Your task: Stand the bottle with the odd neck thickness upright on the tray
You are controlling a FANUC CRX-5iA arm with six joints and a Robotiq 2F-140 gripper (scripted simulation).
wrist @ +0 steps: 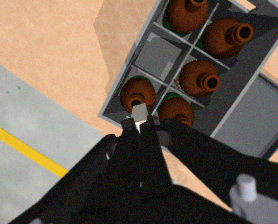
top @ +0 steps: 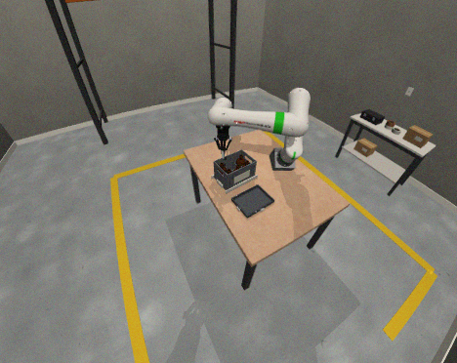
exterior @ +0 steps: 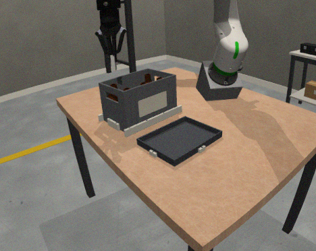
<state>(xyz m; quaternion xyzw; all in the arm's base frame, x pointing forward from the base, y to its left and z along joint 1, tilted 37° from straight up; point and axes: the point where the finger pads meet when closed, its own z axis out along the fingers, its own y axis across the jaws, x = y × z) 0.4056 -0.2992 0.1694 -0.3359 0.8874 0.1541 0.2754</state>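
Note:
The grey crate (top: 236, 176) (exterior: 125, 107) (wrist: 159, 55) stands on the table with five brown bottles in it; one compartment is bare. In the wrist view, bottles show at the top (wrist: 187, 16), top right (wrist: 224, 39), middle (wrist: 196, 76), lower left (wrist: 137, 93) and lower middle (wrist: 174, 109). Neck thickness cannot be told apart reliably. My gripper (top: 223, 154) (exterior: 111, 65) (wrist: 142, 114) is shut with nothing seen between its fingertips. It is above the crate's end and hides part of the lower-left bottle's mouth. The dark tray (top: 253, 201) (exterior: 180, 139) (wrist: 242, 122) lies flat and holds nothing.
Light low strips (exterior: 153, 121) run along the crate's foot, and small light blocks (exterior: 153, 153) sit by the tray's edge. The arm's base (top: 282, 160) (exterior: 220, 90) stands on the table behind the tray. A side table (top: 392, 133) with boxes stands farther off.

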